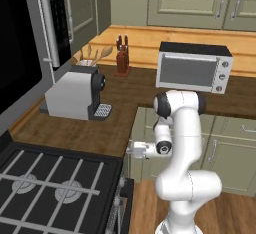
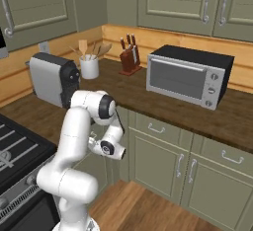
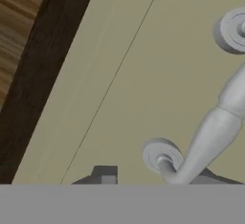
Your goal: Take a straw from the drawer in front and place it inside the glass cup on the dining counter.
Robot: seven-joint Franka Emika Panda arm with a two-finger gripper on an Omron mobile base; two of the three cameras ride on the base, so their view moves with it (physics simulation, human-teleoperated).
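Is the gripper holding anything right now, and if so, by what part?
It cannot be told for sure. The gripper sits right at the drawer's metal handle, fingertips either side of its lower end; a closed grip isn't visible.

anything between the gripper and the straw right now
Yes: the drawer front is closed, so the straw inside is hidden. The gripper sits right at the silver handle, with nothing visible between them.

Sage-green drawer [image 3: 119,89] — closed, silver handle [image 3: 210,127] close up

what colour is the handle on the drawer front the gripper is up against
Silvery grey metal, on a pale sage-green drawer front. The handle shows best in the hand view.
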